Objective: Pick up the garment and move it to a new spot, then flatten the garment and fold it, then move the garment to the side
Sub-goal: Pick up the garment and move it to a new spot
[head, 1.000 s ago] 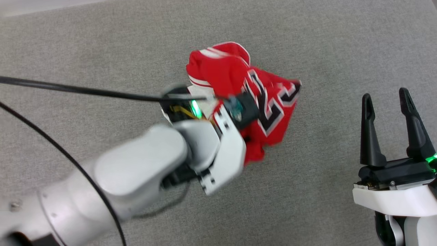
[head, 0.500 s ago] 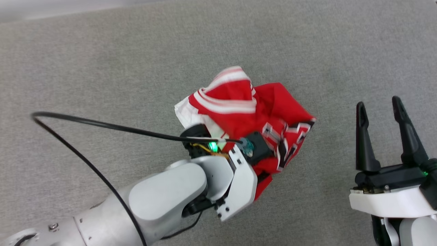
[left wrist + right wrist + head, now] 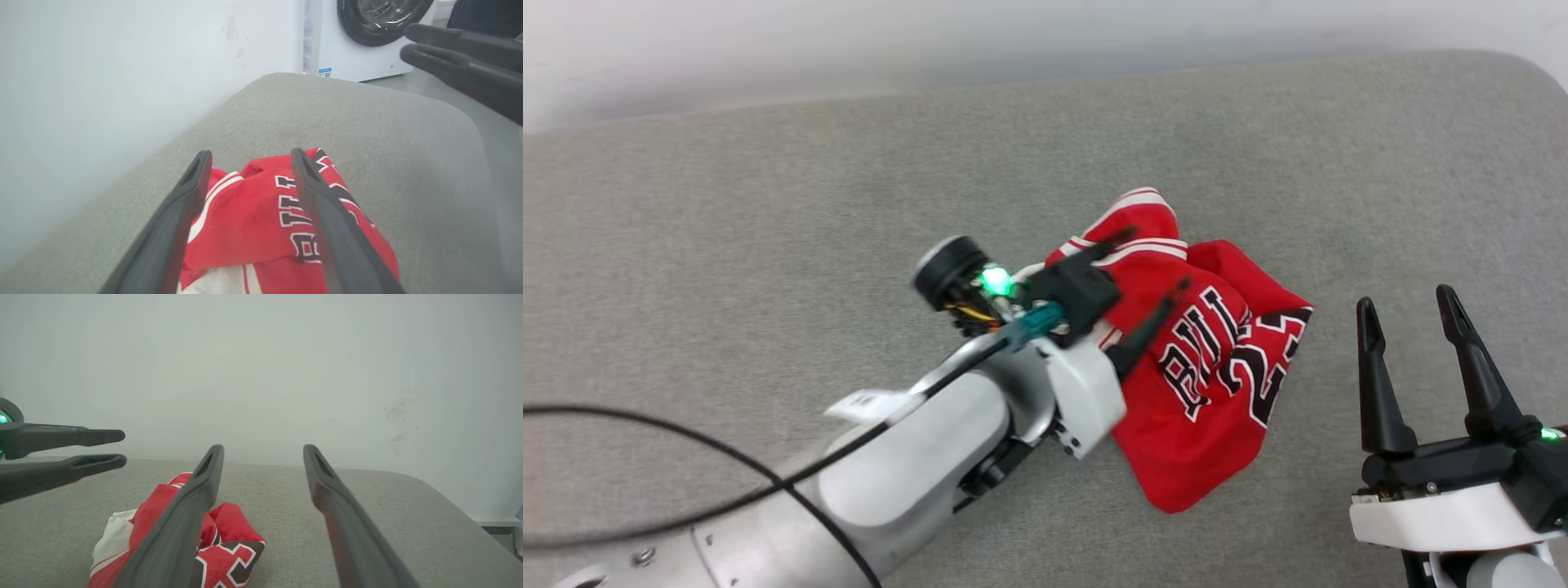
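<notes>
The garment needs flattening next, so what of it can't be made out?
Head view: the left arm covers the garment's left side; folds hide its hem.
Left wrist view: the bottom edge cuts it off; the left hand's fingers cross the lettering.
Right wrist view: the right hand's finger covers its middle.

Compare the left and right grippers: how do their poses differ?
The left gripper is over the red jersey, fingers angled up-right in the head view. The right gripper sits apart from the jersey, over bare gray fabric surface, fingers pointing nearly straight up. Both are open, gripping nothing.
</notes>
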You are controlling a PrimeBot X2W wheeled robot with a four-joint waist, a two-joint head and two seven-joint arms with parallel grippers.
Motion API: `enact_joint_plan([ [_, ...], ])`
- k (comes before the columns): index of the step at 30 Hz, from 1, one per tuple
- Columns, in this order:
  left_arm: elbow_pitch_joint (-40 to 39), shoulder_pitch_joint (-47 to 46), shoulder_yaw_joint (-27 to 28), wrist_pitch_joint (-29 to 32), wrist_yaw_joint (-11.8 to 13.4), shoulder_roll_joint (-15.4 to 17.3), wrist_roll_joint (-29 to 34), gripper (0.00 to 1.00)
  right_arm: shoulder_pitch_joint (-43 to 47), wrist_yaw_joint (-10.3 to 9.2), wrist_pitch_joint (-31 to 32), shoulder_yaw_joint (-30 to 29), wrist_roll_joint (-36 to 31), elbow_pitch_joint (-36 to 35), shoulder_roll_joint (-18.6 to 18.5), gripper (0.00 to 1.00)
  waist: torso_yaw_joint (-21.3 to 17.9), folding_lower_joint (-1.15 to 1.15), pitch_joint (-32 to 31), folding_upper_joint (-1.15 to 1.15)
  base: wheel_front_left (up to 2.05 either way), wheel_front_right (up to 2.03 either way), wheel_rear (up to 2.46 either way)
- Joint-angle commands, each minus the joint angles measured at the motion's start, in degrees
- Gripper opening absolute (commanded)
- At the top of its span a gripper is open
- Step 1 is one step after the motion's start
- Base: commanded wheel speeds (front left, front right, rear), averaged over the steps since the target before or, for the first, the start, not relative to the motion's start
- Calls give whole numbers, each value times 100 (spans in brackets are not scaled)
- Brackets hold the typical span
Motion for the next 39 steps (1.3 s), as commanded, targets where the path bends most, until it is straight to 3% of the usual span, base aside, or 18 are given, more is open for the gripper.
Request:
enact_joint_plan([
  [1, 5, 118, 62, -141, 131, 62, 81, 100, 73, -2, -12, -20, -33, 17, 11, 100, 112, 0, -96, 0, 0, 0, 0],
  [5, 111, 437, 375, -763, 777, 178, 229, 100, 183, -2, -12, -37, -63, 46, 11, 100, 246, 0, -223, 0, 0, 0, 0],
  [10, 100, 990, 927, -1075, 1428, 353, 285, 100, 263, -2, -12, -84, -88, 92, 11, 100, 362, 0, -364, 0, 0, 0, 0],
  [16, -393, 1930, 1915, -1111, 2008, 501, 661, 100, 313, -2, -12, -112, -76, 121, 10, 100, 423, 0, -471, 0, 0, 0, 0],
  [20, -692, 2653, 2705, -1112, 2188, 445, 990, 100, 403, -2, -12, -125, -46, 141, 10, 100, 442, 0, -549, 0, 0, 0, 0],
  [26, -1030, 3691, 3752, -1113, 2022, 153, 1440, 100, 486, -2, -12, -148, 6, 185, 10, 100, 433, 0, -676, 0, 0, 0, 0],
  [39, -1297, 5084, 5214, -1108, 1000, -730, 2402, 100, 759, -2, -12, -174, 291, 385, 11, 100, 412, 0, -1006, 0, 0, 0, 0],
])
